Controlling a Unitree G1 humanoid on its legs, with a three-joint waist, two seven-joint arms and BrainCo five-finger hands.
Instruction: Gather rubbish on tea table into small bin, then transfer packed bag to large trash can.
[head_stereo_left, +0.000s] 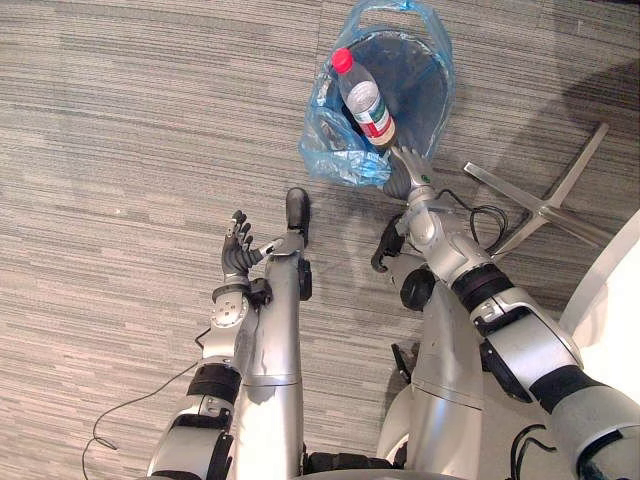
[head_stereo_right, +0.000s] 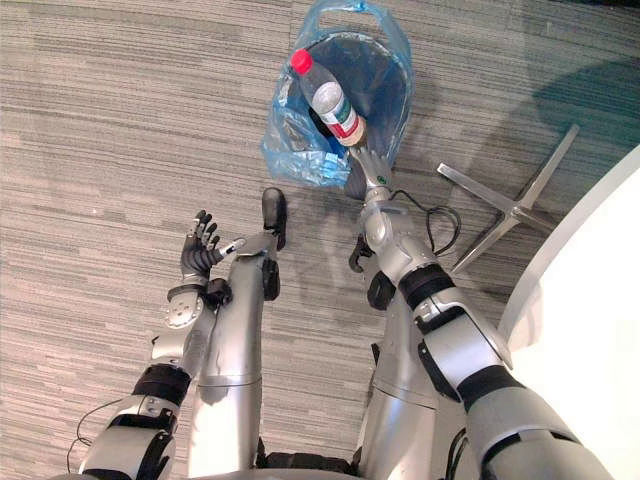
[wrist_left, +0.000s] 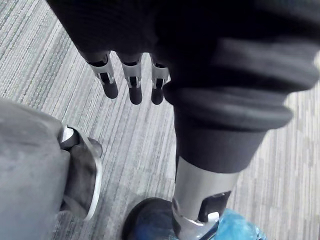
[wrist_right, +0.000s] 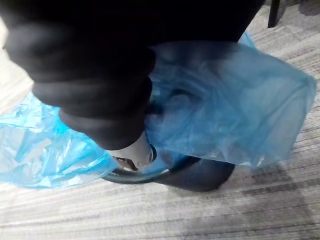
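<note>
A small dark bin (head_stereo_left: 425, 95) lined with a blue plastic bag (head_stereo_left: 340, 160) stands on the carpet ahead of me. Over its mouth a clear bottle (head_stereo_left: 362, 100) with a red cap and a white label lies tilted, cap toward the far left rim. My right hand (head_stereo_left: 403, 165) is at the bin's near right rim, its fingers closing on the bag's rim beside the bottle's lower end. In the right wrist view the bag (wrist_right: 225, 105) hangs over the bin's rim (wrist_right: 190, 172) right by that hand. My left hand (head_stereo_left: 235, 250) hovers over the floor to the left of the bin, fingers relaxed, holding nothing.
A metal table base (head_stereo_left: 545, 205) with splayed legs lies on the floor right of the bin. The curved edge of a white table (head_stereo_right: 580, 300) comes in at the right. Grey striped carpet stretches to the left and beyond.
</note>
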